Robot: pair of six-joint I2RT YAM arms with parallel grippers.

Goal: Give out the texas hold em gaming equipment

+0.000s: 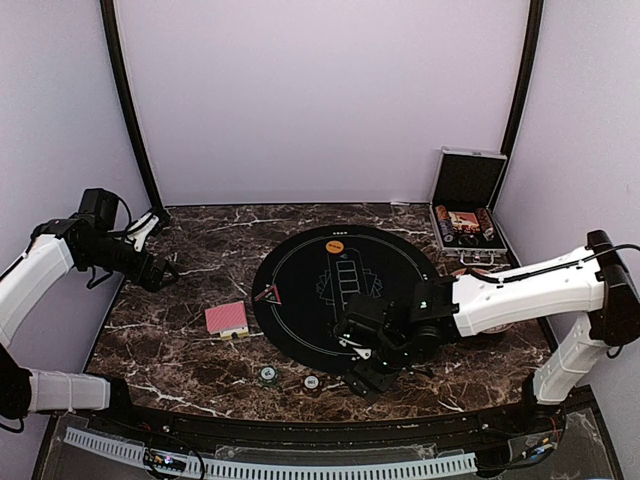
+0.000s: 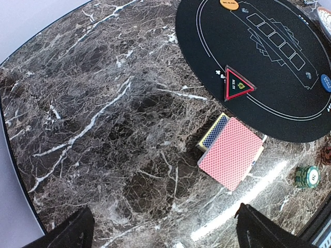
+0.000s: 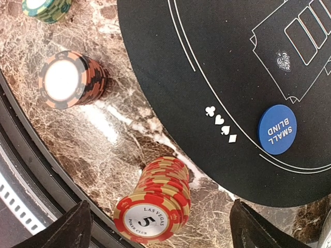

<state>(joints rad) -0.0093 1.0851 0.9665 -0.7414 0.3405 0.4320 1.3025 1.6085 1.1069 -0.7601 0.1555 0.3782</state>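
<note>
— Right gripper?
— Spread wide, empty, over the red chips stacked on the table beside the mat
— Left gripper?
— Wide too, holding nothing; cards lie just off the mat, blue disc on it

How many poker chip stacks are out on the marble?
3, in a row by the near edge: green stack, orange-and-black stack, red stack. The right arm may hide others in the top view.

Glossy marble table bears matt mat, smooth chips.
</note>
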